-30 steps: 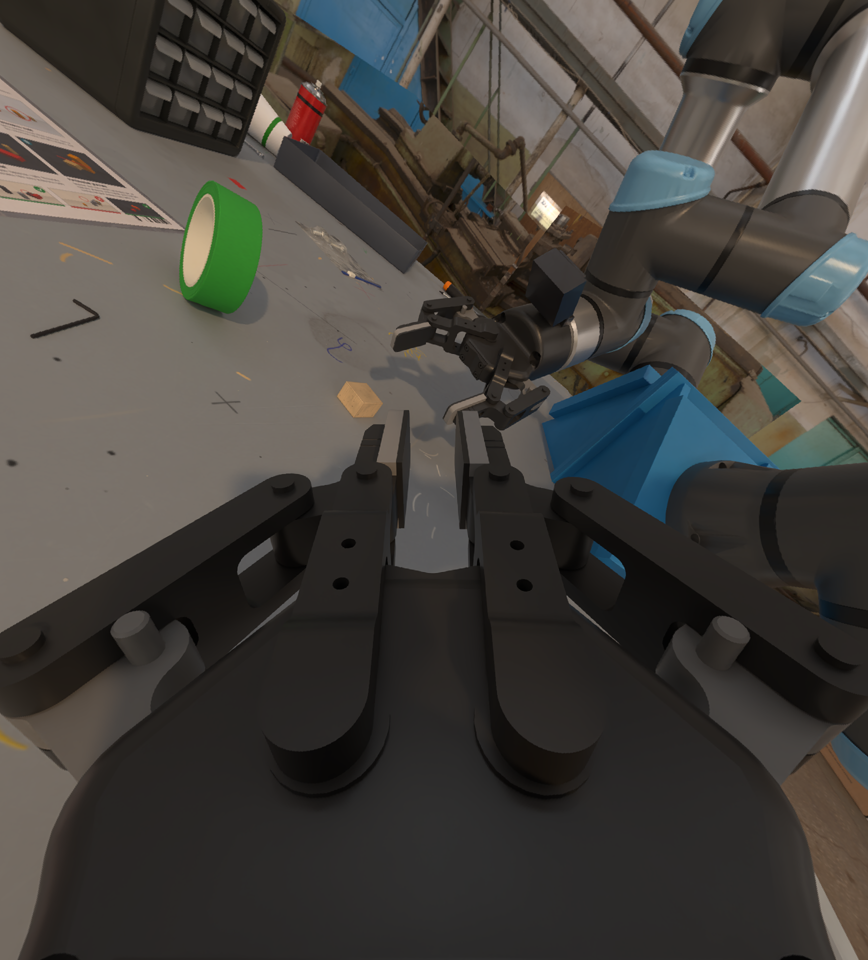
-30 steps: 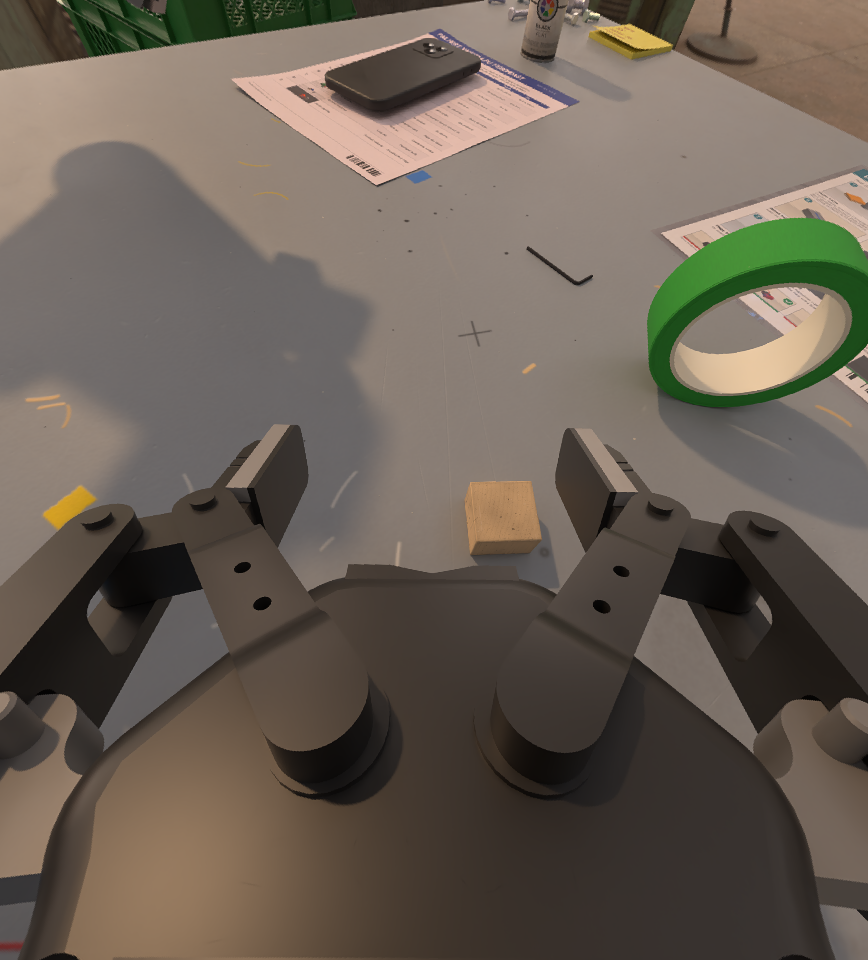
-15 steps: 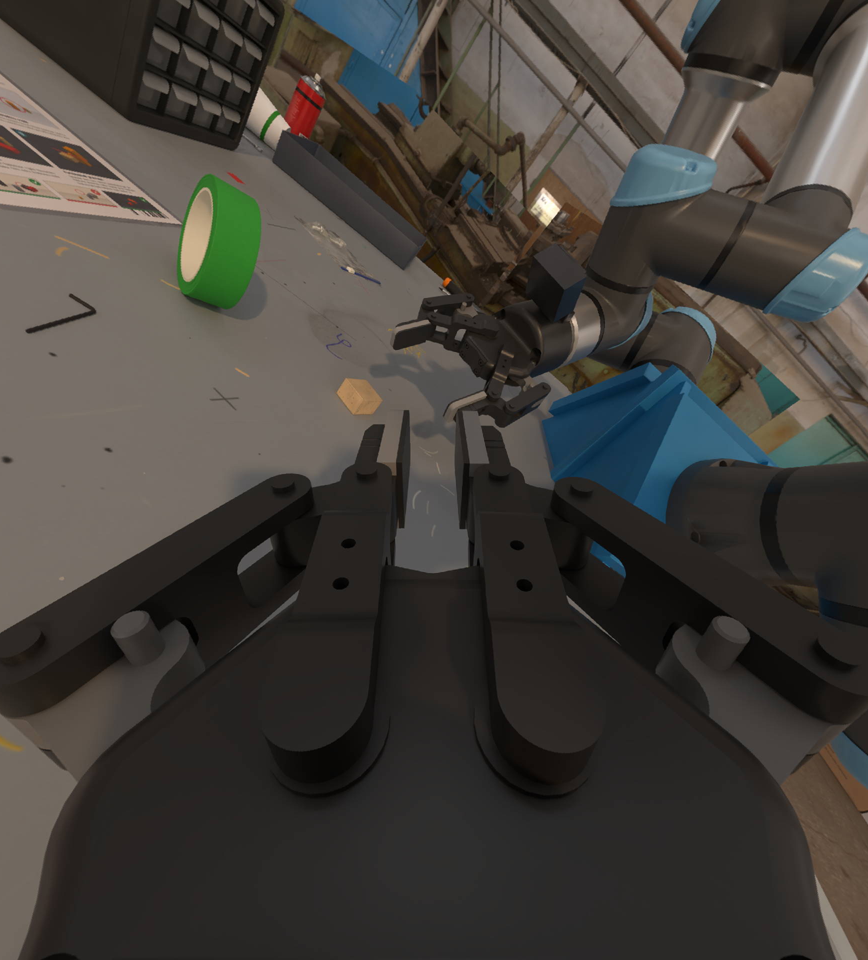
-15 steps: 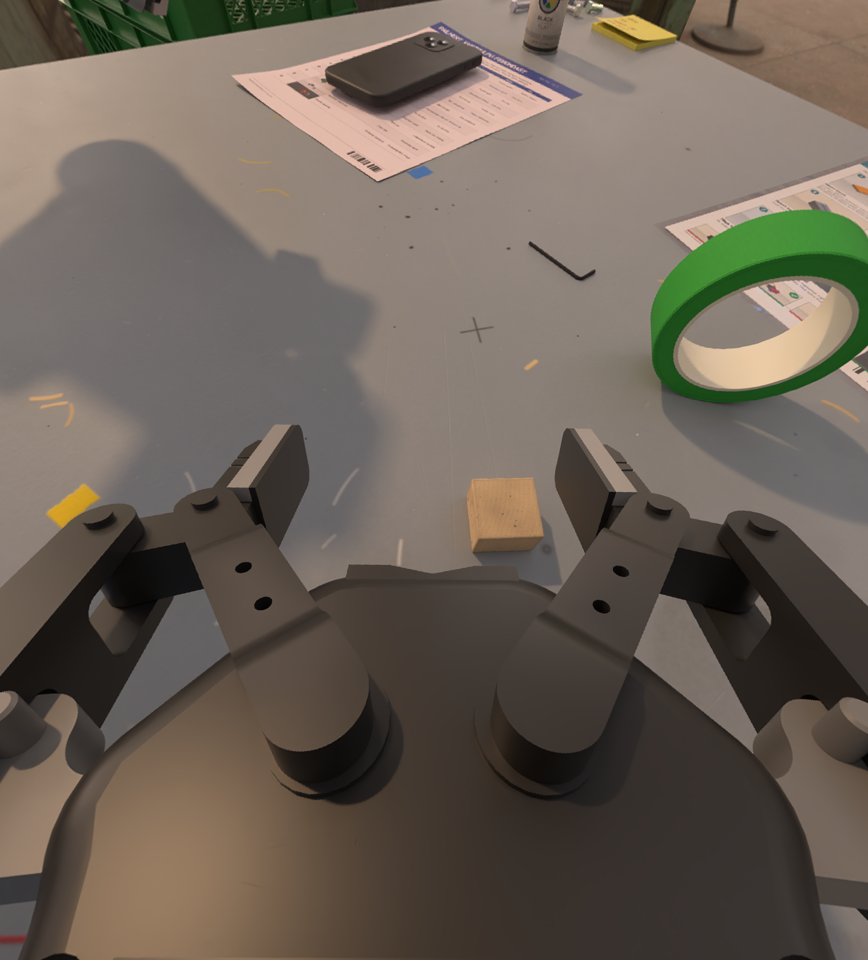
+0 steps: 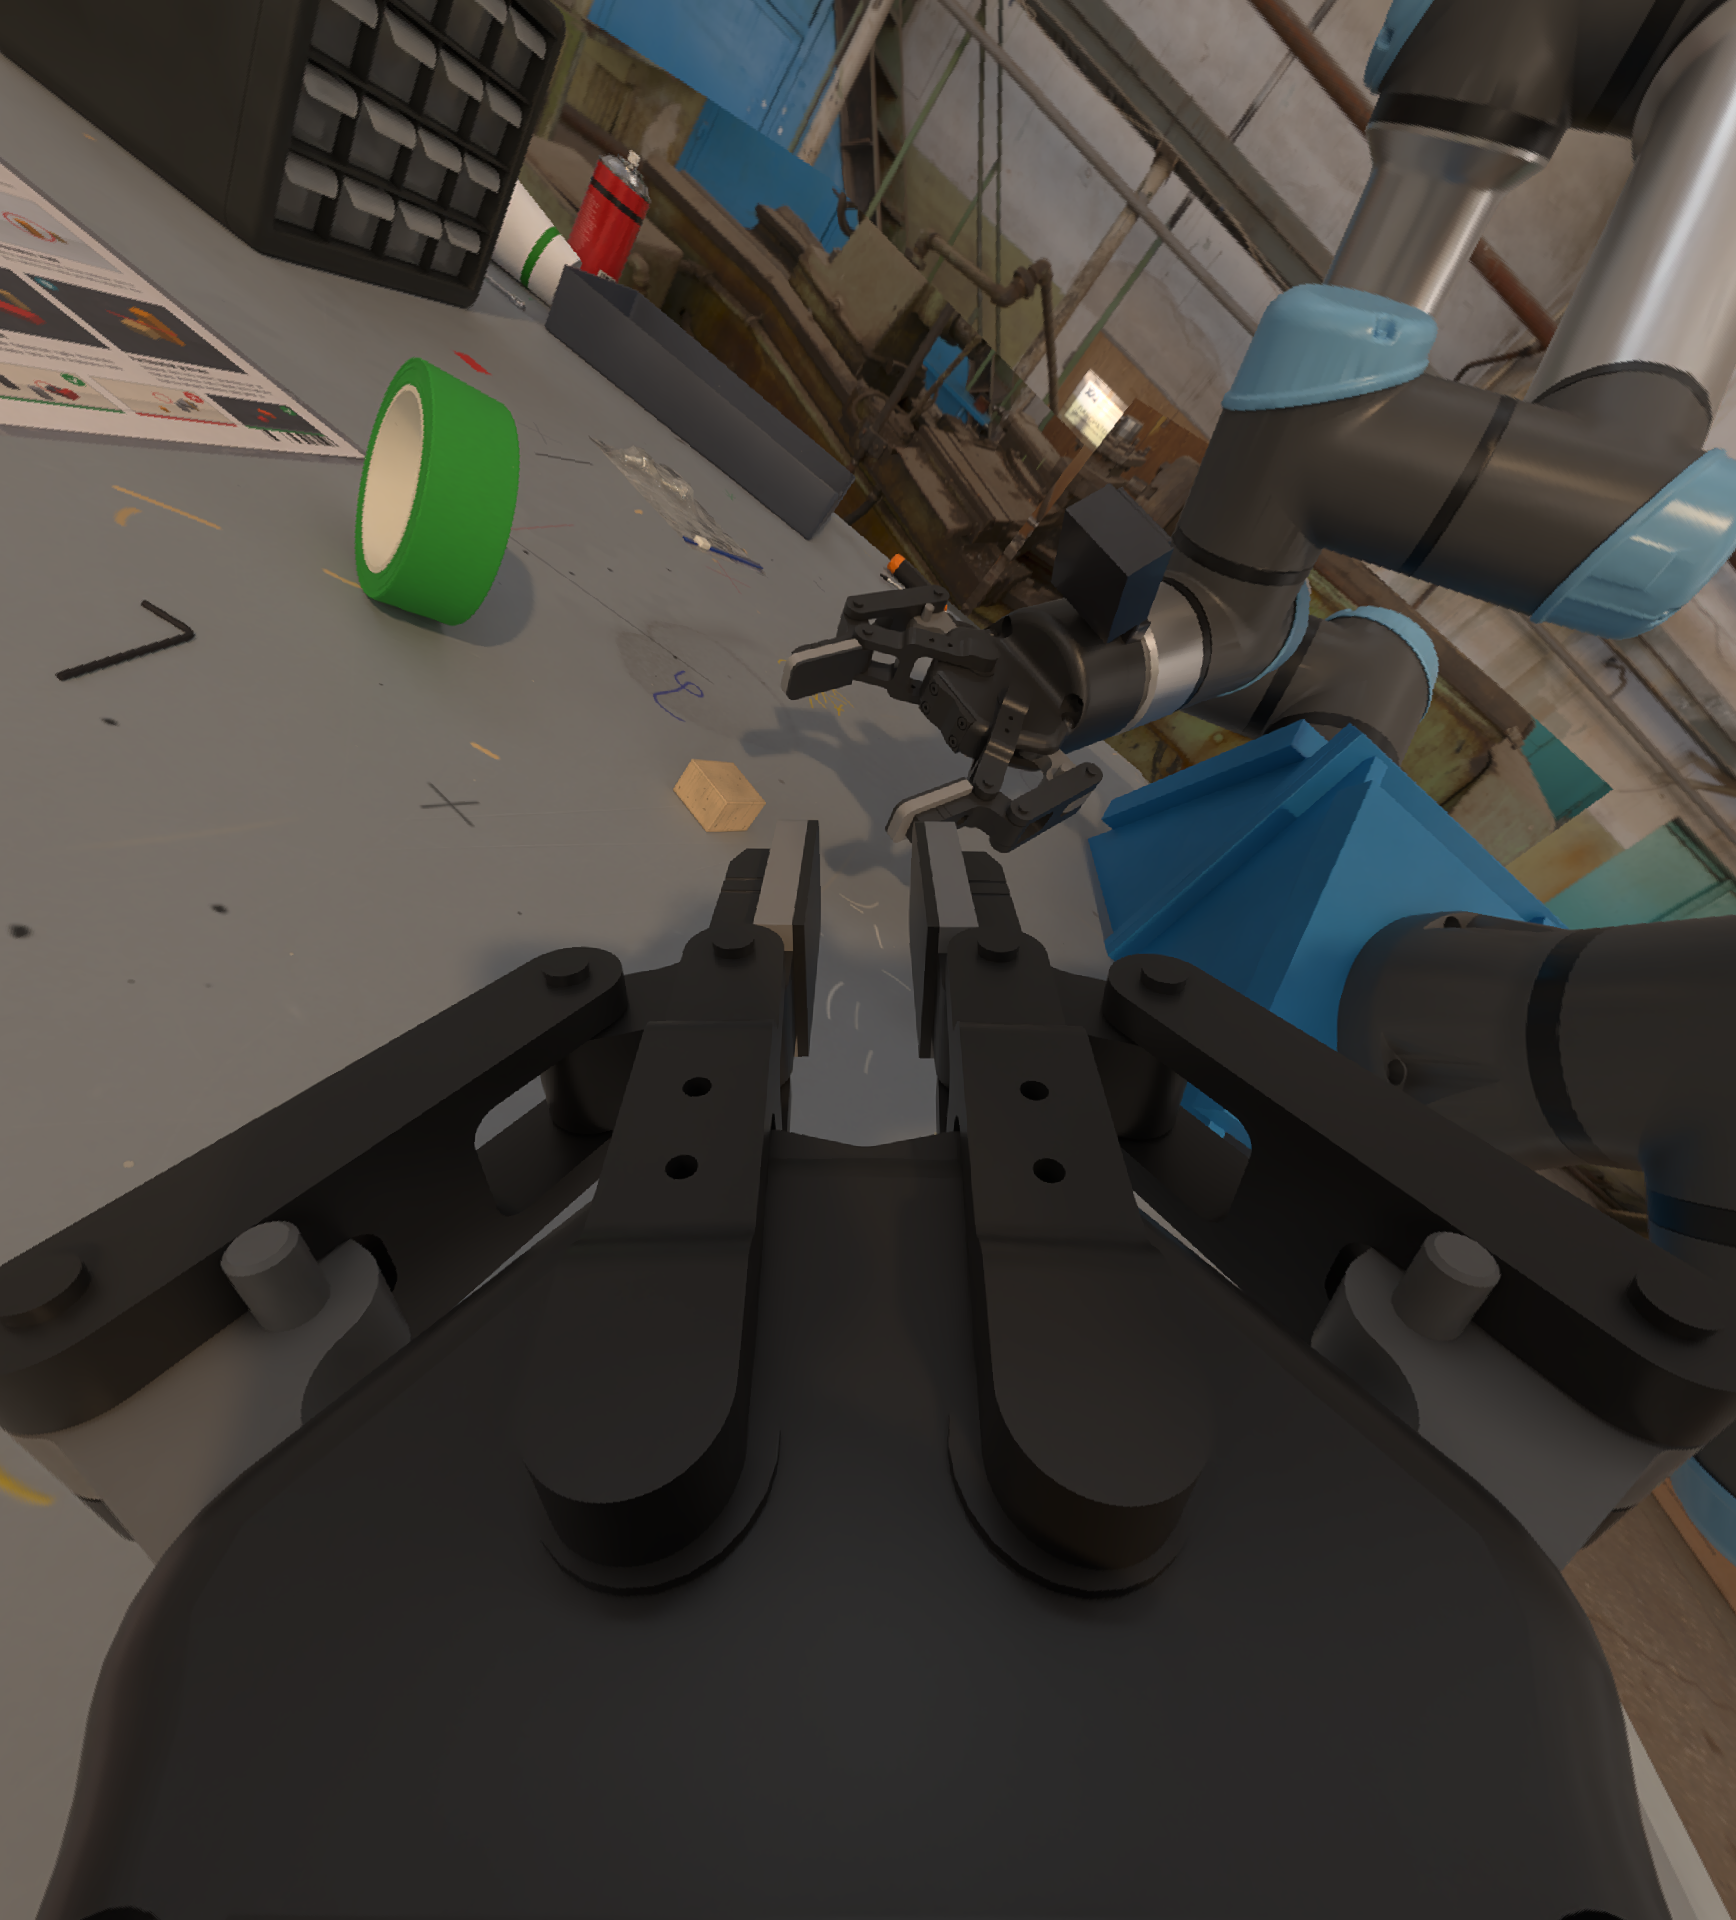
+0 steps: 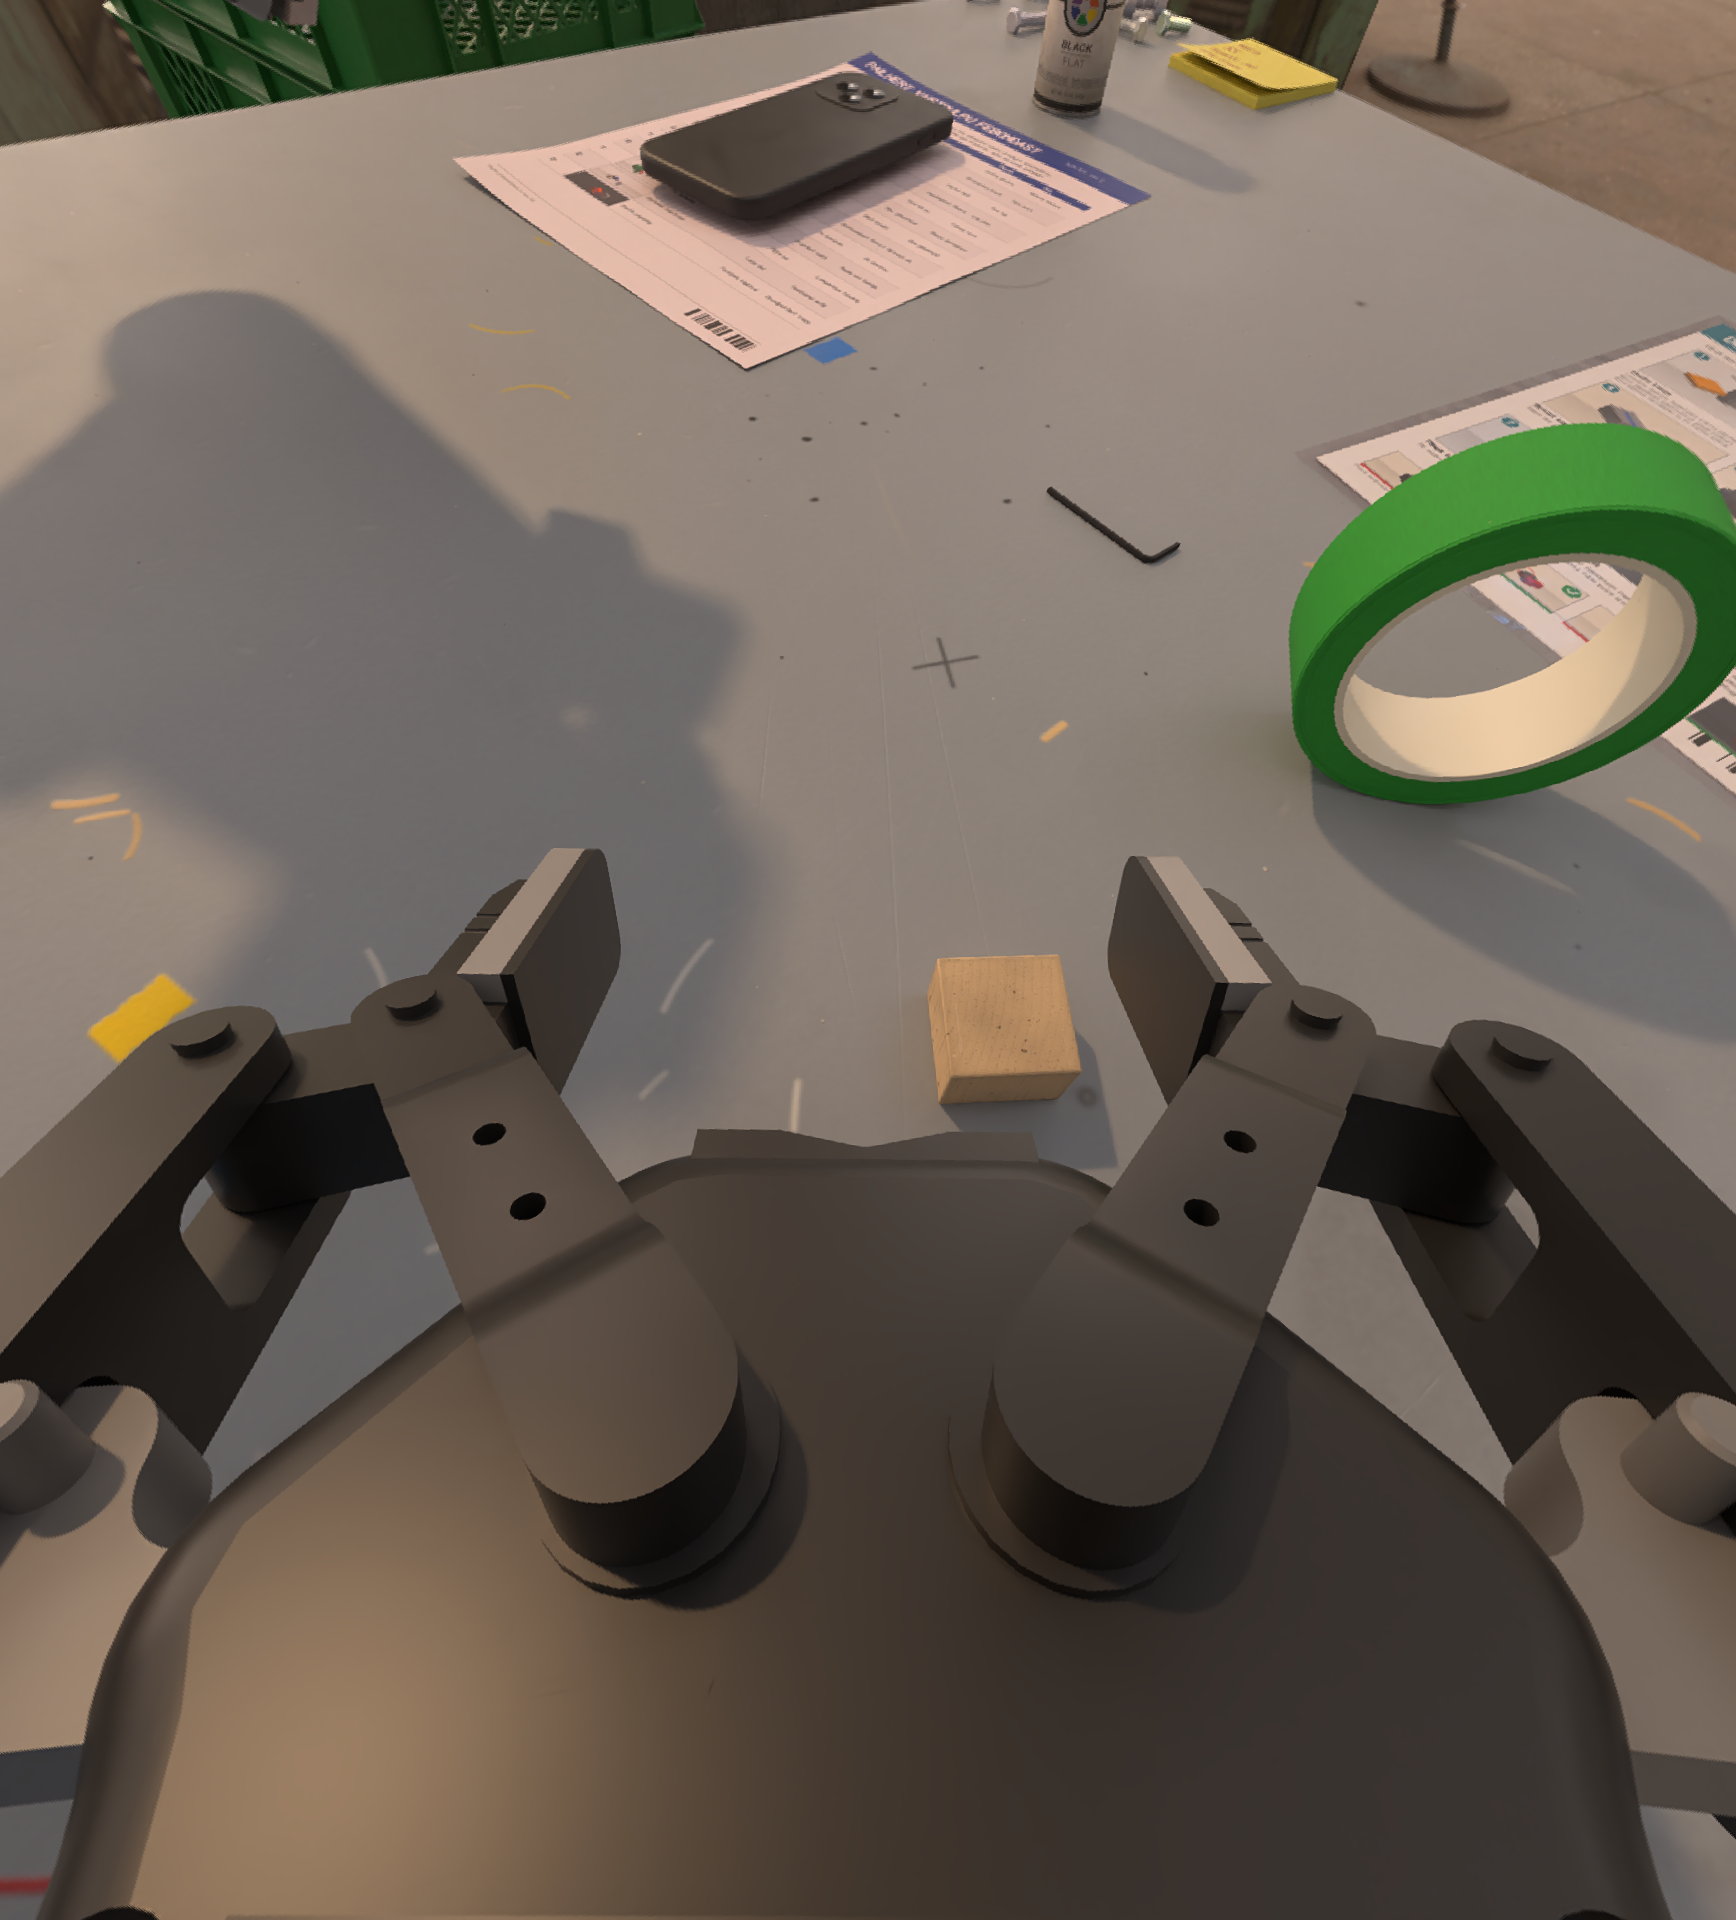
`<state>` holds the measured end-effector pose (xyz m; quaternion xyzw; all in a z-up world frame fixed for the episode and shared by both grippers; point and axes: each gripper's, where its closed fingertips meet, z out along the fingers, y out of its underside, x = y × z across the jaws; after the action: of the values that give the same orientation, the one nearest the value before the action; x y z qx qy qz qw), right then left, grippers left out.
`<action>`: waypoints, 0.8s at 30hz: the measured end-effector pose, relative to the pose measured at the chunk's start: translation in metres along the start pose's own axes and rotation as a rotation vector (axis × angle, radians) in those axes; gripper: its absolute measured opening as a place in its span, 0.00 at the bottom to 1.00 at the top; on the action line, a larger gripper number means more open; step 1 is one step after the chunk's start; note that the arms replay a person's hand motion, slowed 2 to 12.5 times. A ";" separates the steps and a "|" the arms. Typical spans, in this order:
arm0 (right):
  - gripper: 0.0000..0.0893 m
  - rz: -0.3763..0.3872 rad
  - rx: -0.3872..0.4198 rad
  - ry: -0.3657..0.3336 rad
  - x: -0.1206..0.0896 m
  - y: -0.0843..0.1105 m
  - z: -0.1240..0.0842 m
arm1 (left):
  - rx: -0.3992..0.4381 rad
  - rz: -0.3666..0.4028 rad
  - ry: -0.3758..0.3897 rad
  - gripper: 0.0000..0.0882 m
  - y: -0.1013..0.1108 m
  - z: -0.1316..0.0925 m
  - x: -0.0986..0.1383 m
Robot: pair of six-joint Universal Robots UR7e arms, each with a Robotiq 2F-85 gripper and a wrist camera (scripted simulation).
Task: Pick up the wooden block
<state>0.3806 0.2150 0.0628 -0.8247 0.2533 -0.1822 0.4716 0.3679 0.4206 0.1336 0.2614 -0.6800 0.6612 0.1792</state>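
Right gripper (image 6: pixel 864 935), fingers spread wide and holding nothing, brackets the wooden block (image 6: pixel 1001 1027), which lies on the grey table (image 6: pixel 428 623) nearer the right-hand finger (view barely shifted over the last second); left gripper (image 5: pixel 864 883), narrowly parted, idles empty.

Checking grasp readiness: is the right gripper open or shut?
Open: the right gripper has fingers spread wide, the wooden block between them, untouched.

Pale, matt wooden block (image 6: pixel 1001 1027) on smooth grey table (image 6: pixel 428 582); glossy phone (image 6: pixel 796 145).
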 end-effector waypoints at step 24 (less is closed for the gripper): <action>0.90 0.026 -0.003 -0.002 0.003 0.002 -0.001 | -0.007 -0.005 0.002 0.18 0.002 0.001 0.000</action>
<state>0.3818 0.2120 0.0611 -0.8222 0.2636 -0.1750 0.4731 0.3672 0.4198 0.1316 0.2620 -0.6816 0.6584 0.1825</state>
